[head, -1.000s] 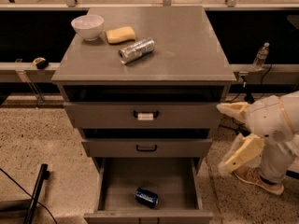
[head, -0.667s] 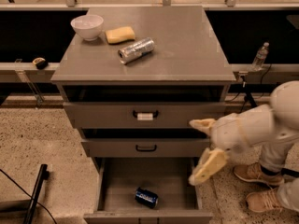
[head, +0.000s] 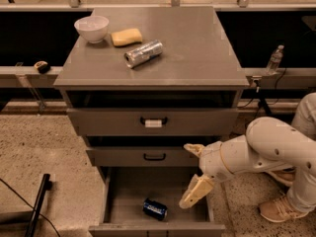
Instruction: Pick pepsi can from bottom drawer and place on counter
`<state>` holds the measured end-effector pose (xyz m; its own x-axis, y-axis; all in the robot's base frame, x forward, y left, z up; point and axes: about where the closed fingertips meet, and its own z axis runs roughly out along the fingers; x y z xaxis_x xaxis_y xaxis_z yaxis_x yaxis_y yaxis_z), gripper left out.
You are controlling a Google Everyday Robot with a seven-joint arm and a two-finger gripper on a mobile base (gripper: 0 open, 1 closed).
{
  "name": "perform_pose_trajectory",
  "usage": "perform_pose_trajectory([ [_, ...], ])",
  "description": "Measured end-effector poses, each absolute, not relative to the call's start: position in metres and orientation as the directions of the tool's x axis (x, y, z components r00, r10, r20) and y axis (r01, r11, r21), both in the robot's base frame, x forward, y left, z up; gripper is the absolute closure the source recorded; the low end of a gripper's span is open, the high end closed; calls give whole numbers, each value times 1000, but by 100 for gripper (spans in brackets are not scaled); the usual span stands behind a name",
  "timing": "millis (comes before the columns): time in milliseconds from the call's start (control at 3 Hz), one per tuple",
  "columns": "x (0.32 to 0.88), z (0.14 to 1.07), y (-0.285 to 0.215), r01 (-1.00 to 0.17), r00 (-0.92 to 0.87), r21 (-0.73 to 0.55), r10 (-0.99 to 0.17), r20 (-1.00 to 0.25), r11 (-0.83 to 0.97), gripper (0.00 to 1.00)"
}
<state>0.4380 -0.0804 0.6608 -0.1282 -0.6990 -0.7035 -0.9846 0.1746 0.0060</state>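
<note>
The pepsi can [head: 155, 209] lies on its side on the floor of the open bottom drawer [head: 123, 201], near its front middle. My gripper [head: 191, 172] hangs over the drawer's right part, open, with one cream finger [head: 196, 190] pointing down toward the floor and the other up near the middle drawer's front. The can is a short way to the left of the lower finger, untouched. The counter [head: 197, 48] is the grey top of the cabinet above.
On the counter stand a white bowl [head: 92, 28], a yellow sponge [head: 126, 36] and a silver can [head: 143, 53] lying on its side. The two upper drawers are slightly ajar. A water bottle [head: 274, 59] stands at the right. A person's shoes [head: 279, 209] are at the lower right.
My arm has swung left and down from beside the cabinet, bringing the gripper over the open bottom drawer. The pepsi can has not moved.
</note>
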Motion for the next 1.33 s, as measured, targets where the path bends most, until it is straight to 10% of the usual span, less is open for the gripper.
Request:
perform_pose_trajectory([
  [1333, 509, 538, -38, -910, 88, -216, -344, -935, 353, 0],
])
